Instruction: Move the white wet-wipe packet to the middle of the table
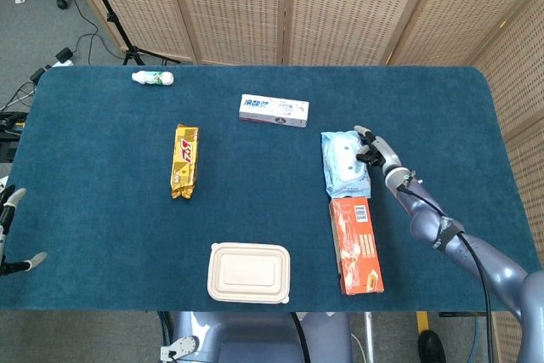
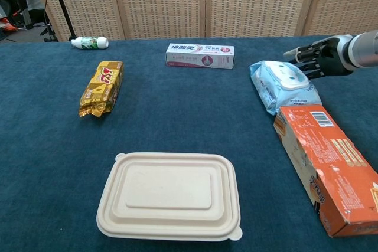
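The white and pale-blue wet-wipe packet lies flat on the blue table, right of centre, just above the orange box. My right hand is at the packet's right edge, and its fingers push against that edge. The thumb is in plain view. My left hand shows only at the far left edge of the head view, off the table, fingers apart and holding nothing.
An orange box lies right below the packet. A toothpaste box is at the back centre, a yellow snack bag to the left, a beige lidded container at the front, and a small bottle at the back left.
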Available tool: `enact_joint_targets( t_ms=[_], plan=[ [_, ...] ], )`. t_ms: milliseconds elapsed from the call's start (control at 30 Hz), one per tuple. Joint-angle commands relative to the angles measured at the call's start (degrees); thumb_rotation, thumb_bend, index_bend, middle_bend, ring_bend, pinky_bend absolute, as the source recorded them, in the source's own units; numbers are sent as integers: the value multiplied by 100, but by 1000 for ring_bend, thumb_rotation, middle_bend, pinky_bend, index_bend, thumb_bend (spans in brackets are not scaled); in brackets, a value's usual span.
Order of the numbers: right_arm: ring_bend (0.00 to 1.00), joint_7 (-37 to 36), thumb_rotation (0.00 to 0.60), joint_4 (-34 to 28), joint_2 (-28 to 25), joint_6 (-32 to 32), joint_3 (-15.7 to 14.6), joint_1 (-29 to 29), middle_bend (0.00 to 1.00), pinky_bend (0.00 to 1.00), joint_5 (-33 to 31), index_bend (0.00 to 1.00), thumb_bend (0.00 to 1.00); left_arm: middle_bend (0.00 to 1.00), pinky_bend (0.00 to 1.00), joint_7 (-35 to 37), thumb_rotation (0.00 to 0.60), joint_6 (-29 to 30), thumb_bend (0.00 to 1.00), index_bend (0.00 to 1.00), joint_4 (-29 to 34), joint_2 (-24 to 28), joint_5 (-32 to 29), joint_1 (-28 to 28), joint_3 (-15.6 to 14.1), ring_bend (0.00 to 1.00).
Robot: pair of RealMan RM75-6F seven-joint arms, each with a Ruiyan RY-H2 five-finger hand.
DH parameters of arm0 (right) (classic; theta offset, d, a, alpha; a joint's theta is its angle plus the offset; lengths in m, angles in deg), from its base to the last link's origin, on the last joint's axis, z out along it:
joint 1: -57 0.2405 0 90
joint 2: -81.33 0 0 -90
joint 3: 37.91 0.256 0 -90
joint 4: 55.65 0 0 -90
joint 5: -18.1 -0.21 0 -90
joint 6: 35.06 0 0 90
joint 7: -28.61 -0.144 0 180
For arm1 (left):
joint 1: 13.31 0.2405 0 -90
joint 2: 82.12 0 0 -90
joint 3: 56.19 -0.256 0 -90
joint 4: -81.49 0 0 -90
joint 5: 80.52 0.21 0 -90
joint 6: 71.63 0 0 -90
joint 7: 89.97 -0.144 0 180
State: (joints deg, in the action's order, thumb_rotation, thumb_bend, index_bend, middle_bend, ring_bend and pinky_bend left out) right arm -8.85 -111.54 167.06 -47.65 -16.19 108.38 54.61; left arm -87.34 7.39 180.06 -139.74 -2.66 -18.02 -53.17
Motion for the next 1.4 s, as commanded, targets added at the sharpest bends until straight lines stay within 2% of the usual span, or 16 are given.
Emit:
enact_joint_targets(
  t_ms=[33,267,367,567,767,933,1100,1200,1267,1400],
  plan=[
    [0,110,600,-113,62,-137,-148,188,0,130,-226,0,1000,0,0,5,600,-23,0,0,-6,1,-12,-13,4,0],
    [0,370,600,-241,180,-459,-389,559,0,131,-709,0,1000,0,0,67,600,-62,0,0,-29,23,-65,-28,28,0],
    [0,437,600,-319,192,-644,-333,618,0,131,-773,2,1000,0,0,121,600,-73,0,0,-43,40,-88,-28,38,0],
    [0,700,600,-701,-72,-1074,-203,527,0,130,-497,2,1000,0,0,175,600,-56,0,0,-53,60,-89,-7,32,0],
    [0,818,600,-1444,-623,-1418,-38,157,0,131,135,2,1000,0,0,142,600,-30,0,0,-42,49,-36,4,6,0],
    [0,1047,600,-2237,-1284,-1661,-104,-280,8,131,1024,52,1000,0,0,120,600,-13,0,0,-21,49,14,6,-12,0],
    [0,1404,600,-2783,-1888,-2003,-383,-727,11,131,1979,58,1000,0,0,93,600,7,0,0,-7,43,89,8,-41,0],
    [0,1519,600,-2963,-2132,-2122,-560,-933,13,131,2339,60,1000,0,0,86,600,26,0,0,-3,42,122,14,-52,0],
    [0,1579,600,-3045,-2315,-2095,-701,-1043,29,131,2552,84,1000,0,0,89,600,43,0,0,2,43,144,20,-58,0],
    [0,1793,600,-2998,-2586,-1992,-985,-1154,126,131,2962,200,1000,0,0,92,600,66,0,0,7,43,183,30,-74,0]
  ],
)
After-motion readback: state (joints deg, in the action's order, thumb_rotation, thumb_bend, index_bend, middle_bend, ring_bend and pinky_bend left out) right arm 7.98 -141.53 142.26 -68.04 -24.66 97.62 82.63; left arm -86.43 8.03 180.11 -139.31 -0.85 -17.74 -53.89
